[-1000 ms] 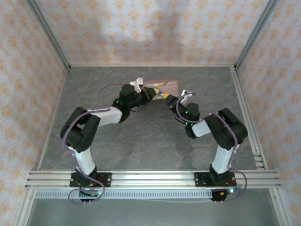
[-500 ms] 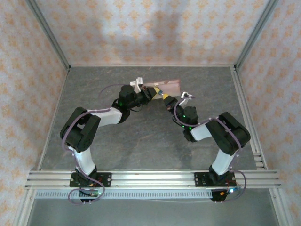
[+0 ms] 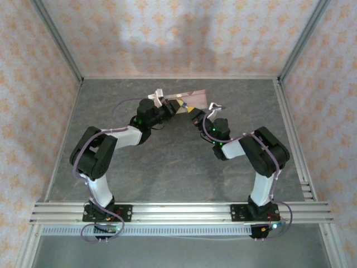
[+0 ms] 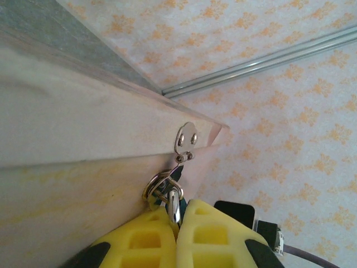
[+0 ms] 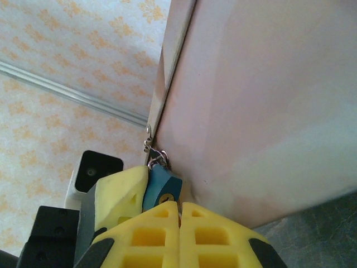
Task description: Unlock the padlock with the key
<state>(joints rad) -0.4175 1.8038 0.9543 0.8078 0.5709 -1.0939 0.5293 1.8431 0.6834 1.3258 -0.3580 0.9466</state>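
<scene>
Standing far and centre, the pink box (image 3: 195,98) carries a hasp (image 4: 187,139) near the middle of its front. The left gripper (image 4: 178,209) pinches the padlock (image 5: 162,188) hanging there. The right gripper (image 5: 179,209), fingertips pressed together, sits just below the keyhole. The lock looks closed, so inserting and turning likely remain. The key cannot be made out.

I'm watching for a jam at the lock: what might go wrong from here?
1. The keyhole of the padlock sits left of where the shut right gripper closes. The key is not discernible, so a push may miss and shove the lock.
2. The left gripper pinches the padlock under the hasp; tugging could drag the box.
3. The two grippers crowd together and may collide.
</scene>
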